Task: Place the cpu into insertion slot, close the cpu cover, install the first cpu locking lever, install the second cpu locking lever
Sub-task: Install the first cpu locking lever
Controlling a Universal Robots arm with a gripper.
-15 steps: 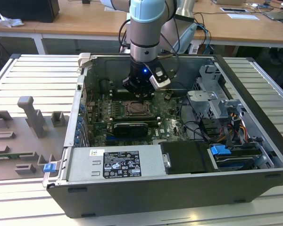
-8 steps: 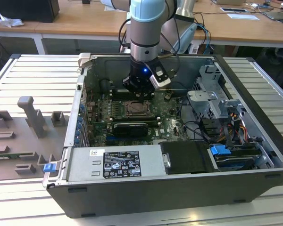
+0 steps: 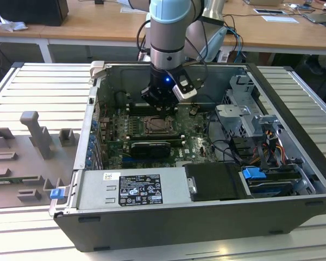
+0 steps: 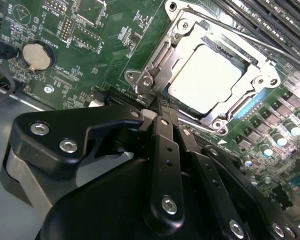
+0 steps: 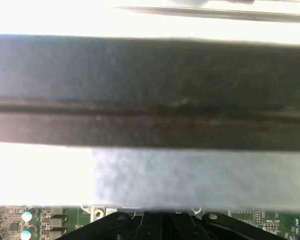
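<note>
– Where's the chip?
– Small square silver-beige cpu [image 4: 205, 75] sits in the silver-rimmed insertion slot [image 4: 152, 62] on the green board, thin silvery cpu cover [image 4: 260, 67] down over it.
– Gripper?
– Black gripper [image 4: 162, 117] w/ fingers pinched together, empty, just beside the slot.

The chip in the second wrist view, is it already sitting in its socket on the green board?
Yes. The cpu lies flat inside the insertion slot, with the silvery cpu cover framing its pale face.
</note>
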